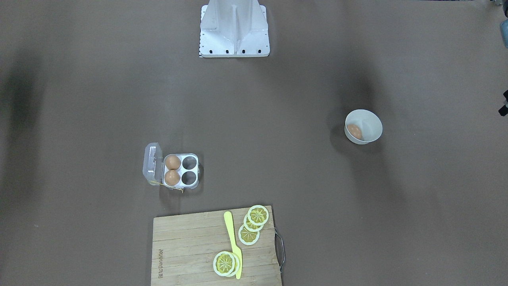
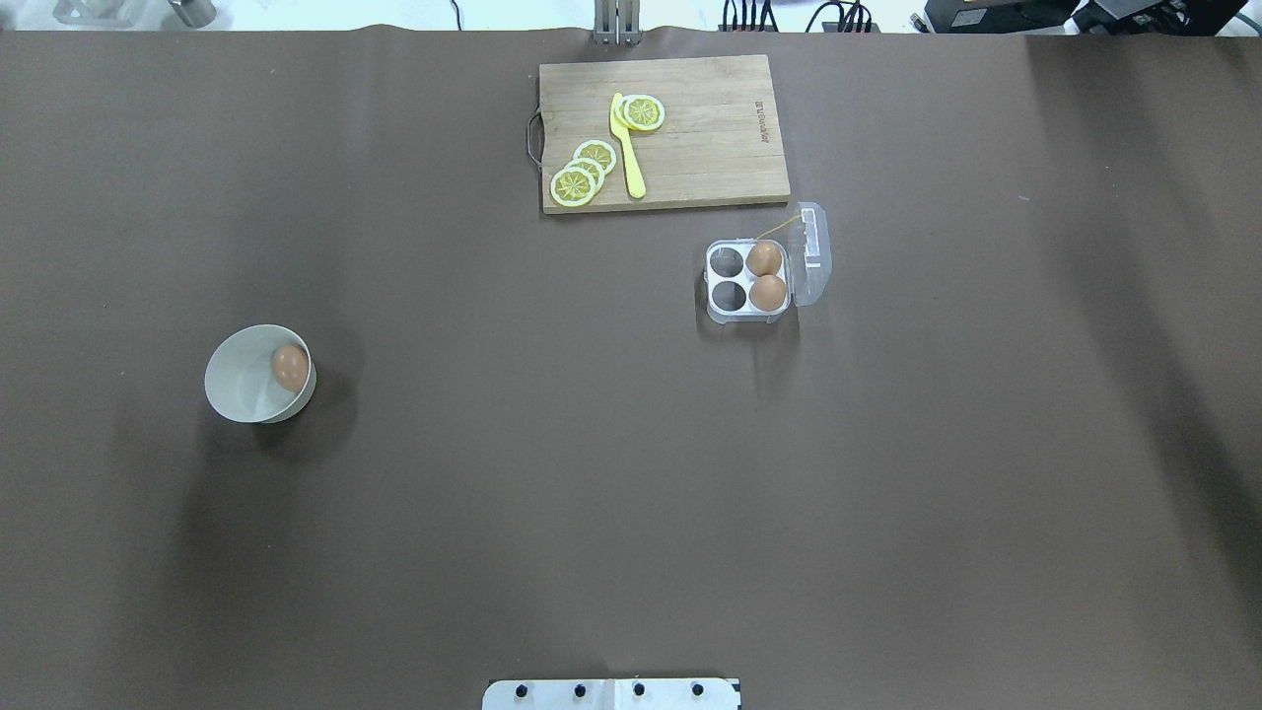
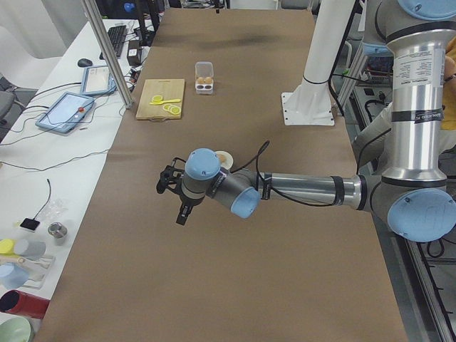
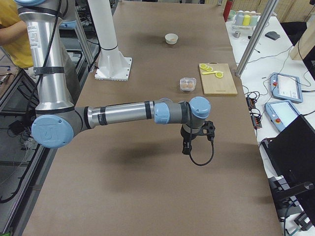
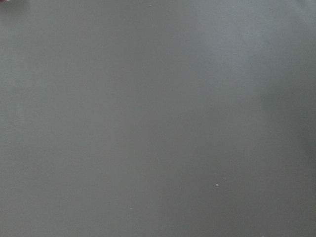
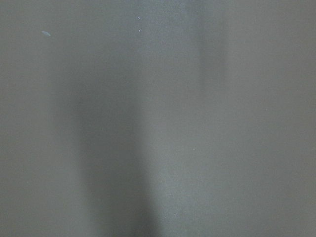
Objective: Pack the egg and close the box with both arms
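One light-brown egg (image 1: pixel 354 131) lies in a white bowl (image 1: pixel 371 119) on the robot's left side; it also shows in the overhead view (image 2: pixel 289 366). The clear box (image 1: pixel 190 171) stands open with its lid (image 1: pixel 152 163) folded back. It holds two brown eggs (image 2: pixel 766 276) and two cells are empty. The left gripper (image 3: pixel 182 212) hangs above the table near the bowl, and it is open. The right gripper (image 4: pixel 186 146) hangs above the table short of the box (image 4: pixel 187 84), and it is open too. Both wrist views show only brown table.
A wooden cutting board (image 2: pixel 710 148) with lemon slices (image 2: pixel 582 177) and a yellow knife (image 2: pixel 628 148) lies just beyond the box. The white base plate (image 1: pixel 234 39) stands at the robot's edge. A side table with tablets and cups runs along the table's far side.
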